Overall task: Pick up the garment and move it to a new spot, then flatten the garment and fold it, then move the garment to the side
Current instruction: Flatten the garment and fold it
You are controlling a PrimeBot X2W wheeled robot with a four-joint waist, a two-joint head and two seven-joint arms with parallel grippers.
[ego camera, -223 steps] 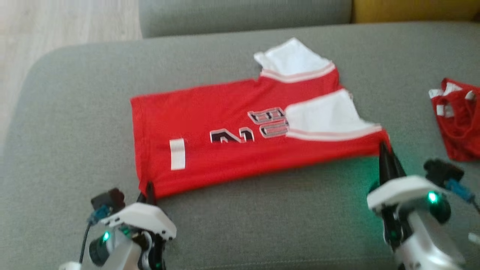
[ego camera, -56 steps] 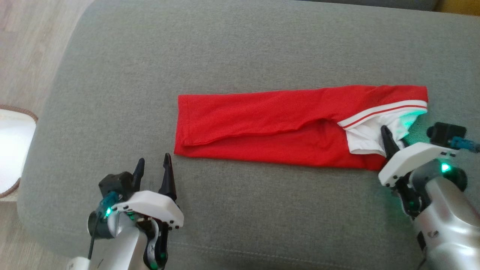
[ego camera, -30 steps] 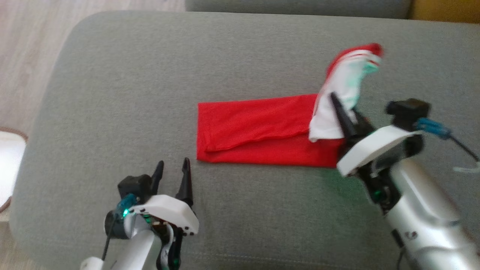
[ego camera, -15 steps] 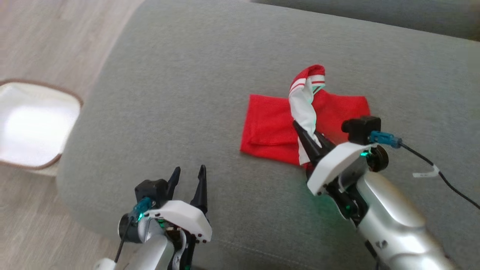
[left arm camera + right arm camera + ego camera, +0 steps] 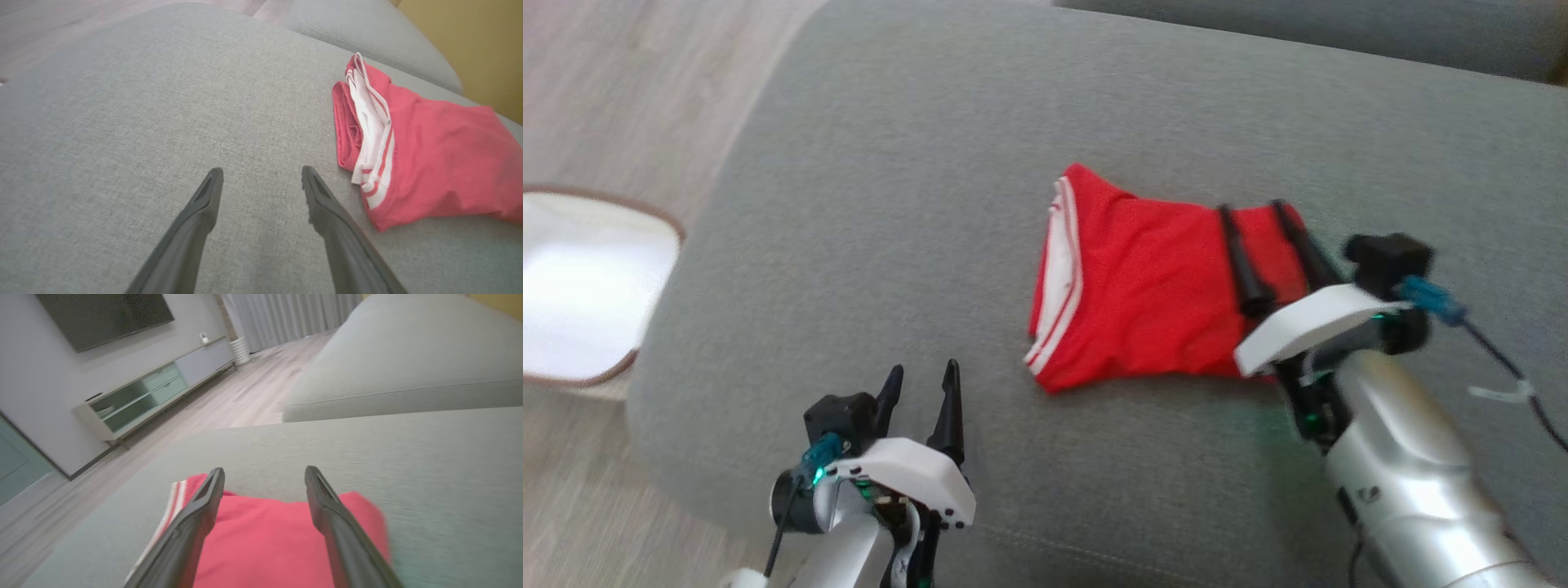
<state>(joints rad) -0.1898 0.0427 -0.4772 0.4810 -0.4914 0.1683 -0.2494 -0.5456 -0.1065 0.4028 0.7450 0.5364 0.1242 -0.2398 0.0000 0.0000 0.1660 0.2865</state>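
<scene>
Folded red jersey (image 5: 1152, 302) lies on sofa (image 5: 890, 204); right gripper (image 5: 1252, 209) at its 3 o'clock, left gripper (image 5: 923, 369) at 7 o'clock, both spread, empty.

Pretty sure I'm driving in somebody's living room here, a home for sure. The big giveaway is the grey fabric sofa (image 5: 890, 163) right under me, with a red garment (image 5: 1152, 302) lying folded on its seat like laundry day. Pale wood-plank floor (image 5: 621, 98) runs beside the sofa, and a white soft basket with a brown rim (image 5: 588, 286) sits on it at the sofa's end. Across the floor from the sofa I can see a dark flat TV (image 5: 104, 316) on the wall, a low media cabinet (image 5: 159, 390) under it, and long grey curtains (image 5: 286, 314). On the sofa there's a yellow back cushion.
</scene>
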